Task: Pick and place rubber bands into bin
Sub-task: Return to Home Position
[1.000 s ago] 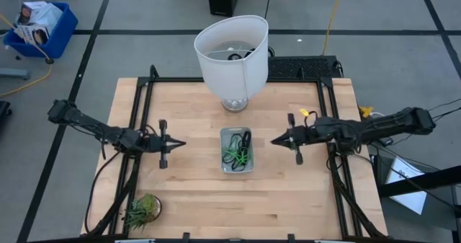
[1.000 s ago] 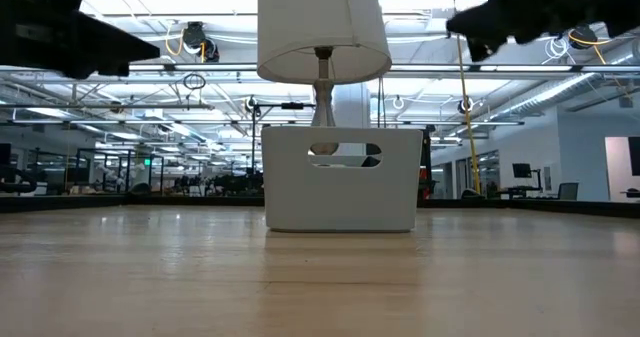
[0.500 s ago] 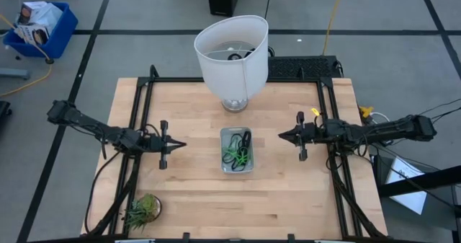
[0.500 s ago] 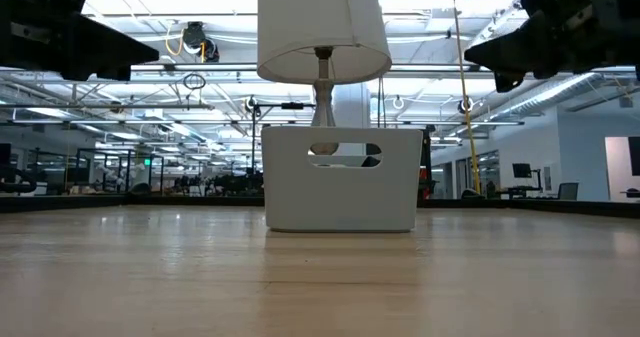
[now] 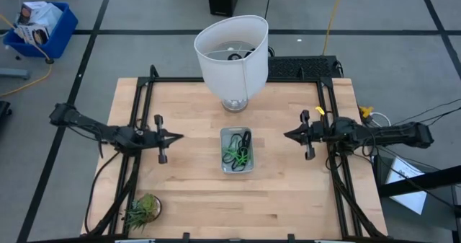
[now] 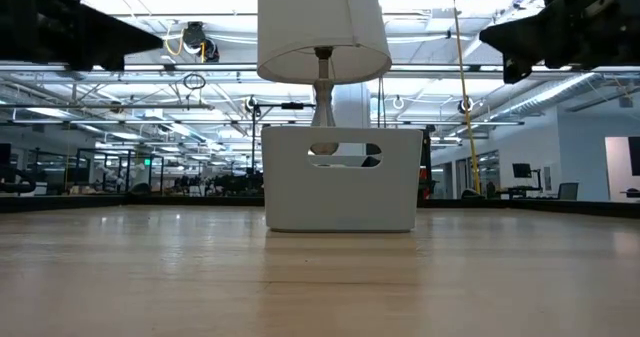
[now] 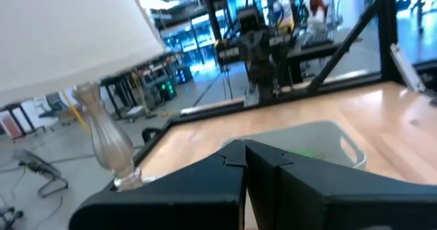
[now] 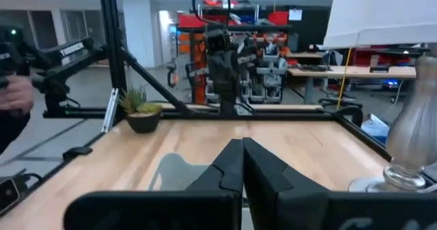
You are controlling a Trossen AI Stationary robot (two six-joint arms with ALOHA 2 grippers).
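The bin [image 5: 237, 150] stands at the middle of the wooden table, with light-green and dark rubber bands [image 5: 237, 153] lying inside it. In the low view the bin [image 6: 341, 177] shows as a pale box under the lamp. My left gripper [image 5: 180, 135] hovers left of the bin, shut and holding nothing, its fingers pointing level toward it. My right gripper [image 5: 287, 135] hovers right of the bin, shut with nothing in it, pointing level toward it. In the wrist views the shut fingers of the left gripper [image 7: 244, 148] and the right gripper [image 8: 242, 145] meet in front of the bin.
A white lamp [image 5: 231, 54] with a glass base stands just beyond the bin. A small spiky green plant [image 5: 142, 209] sits at the table's near left corner. A black frame [image 5: 328, 113] runs round the table. A blue crate [image 5: 42, 25] stands on the floor far left.
My right gripper has drawn back from the bin toward the table's right edge, staying shut and level. My left gripper has hardly moved.
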